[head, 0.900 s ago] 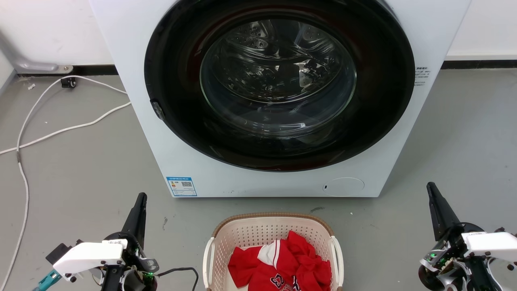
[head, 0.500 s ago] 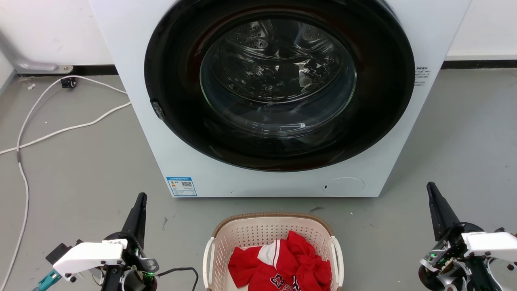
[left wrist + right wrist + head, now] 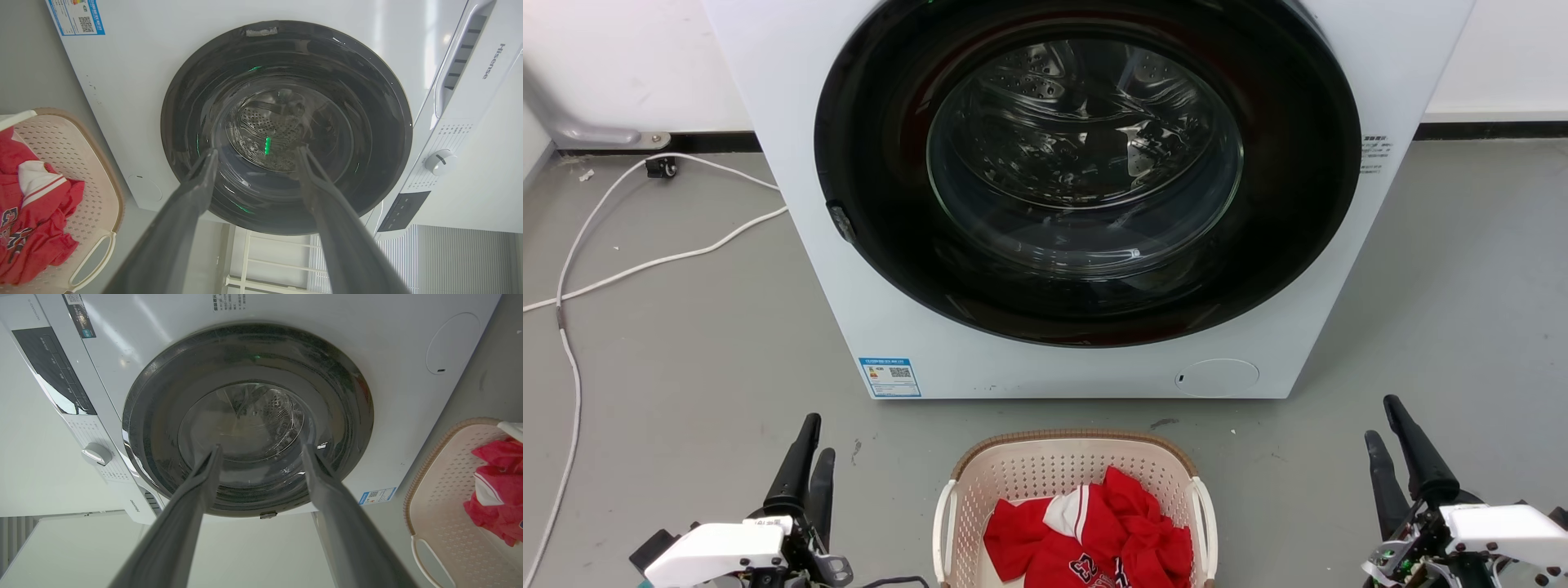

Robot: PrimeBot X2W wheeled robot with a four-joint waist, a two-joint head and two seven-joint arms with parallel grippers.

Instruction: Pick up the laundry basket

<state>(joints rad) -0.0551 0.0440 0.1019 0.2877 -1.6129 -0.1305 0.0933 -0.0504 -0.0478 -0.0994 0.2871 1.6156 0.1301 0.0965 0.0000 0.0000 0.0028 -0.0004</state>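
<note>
The laundry basket (image 3: pixel 1029 472) is cream perforated plastic with a brown woven-look rim and white side handles. It stands on the grey floor at the bottom centre, with red and white clothes (image 3: pixel 1094 535) inside. My left gripper (image 3: pixel 817 437) is open to its left, apart from it. My right gripper (image 3: pixel 1381 418) is open further off to its right. Both point toward the washer, nothing between their fingers. In the left wrist view the left gripper (image 3: pixel 257 150) frames the washer door, with the basket (image 3: pixel 61 143) at the left edge. The right gripper (image 3: pixel 261 446) does the same, with the basket (image 3: pixel 441 486) at the right.
A white front-loading washer (image 3: pixel 849 286) with a dark round glass door (image 3: pixel 1086 171) stands just behind the basket. A white cable (image 3: pixel 572 269) trails over the floor at the left. Bare grey floor lies on both sides of the basket.
Both grippers now show two spread fingers where a single dark finger showed before. Both wrists have sunk lower in the head view. The basket has not moved.
</note>
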